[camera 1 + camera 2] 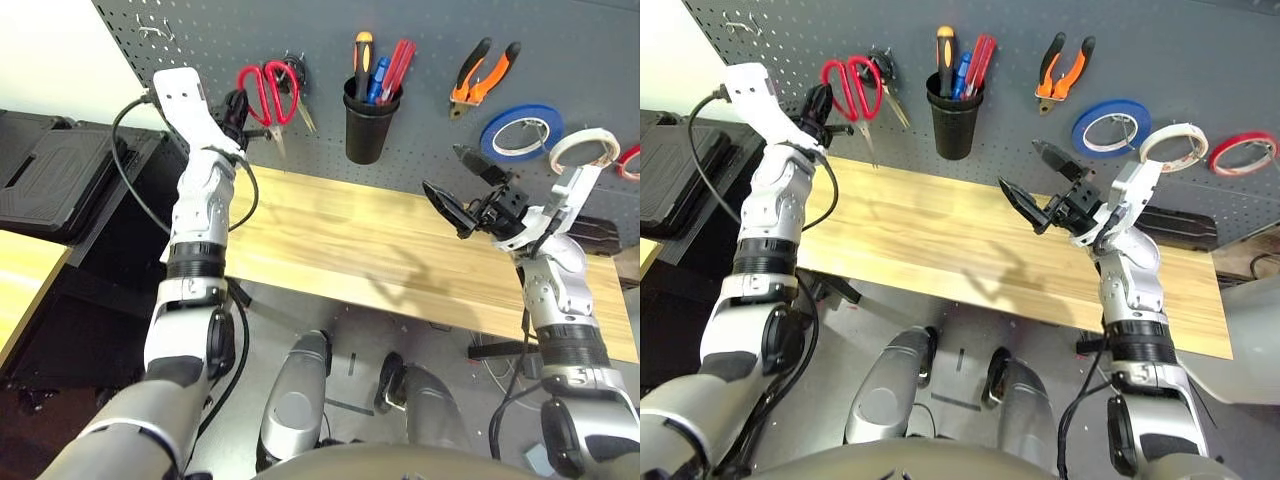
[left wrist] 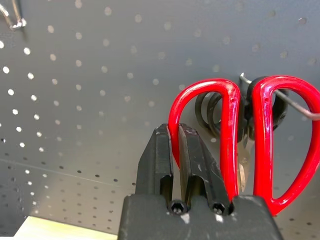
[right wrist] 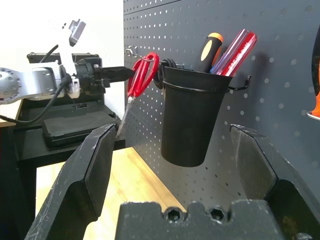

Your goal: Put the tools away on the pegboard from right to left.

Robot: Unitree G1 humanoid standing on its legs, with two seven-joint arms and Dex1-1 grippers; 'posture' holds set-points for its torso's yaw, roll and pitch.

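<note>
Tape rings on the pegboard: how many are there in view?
3, all hanging at the right end of the pegboard: the blue tape ring, the white tape ring beside it, and the red tape ring farthest right. More may hang beyond the picture's edge.

Red tape ring (image 1: 631,160) cut by right edge, head view. Black-handled scissors (image 2: 212,112) mostly behind red-handled scissors (image 2: 250,135). Screwdriver (image 3: 209,50) shaft hidden inside cup (image 3: 190,120).
</note>
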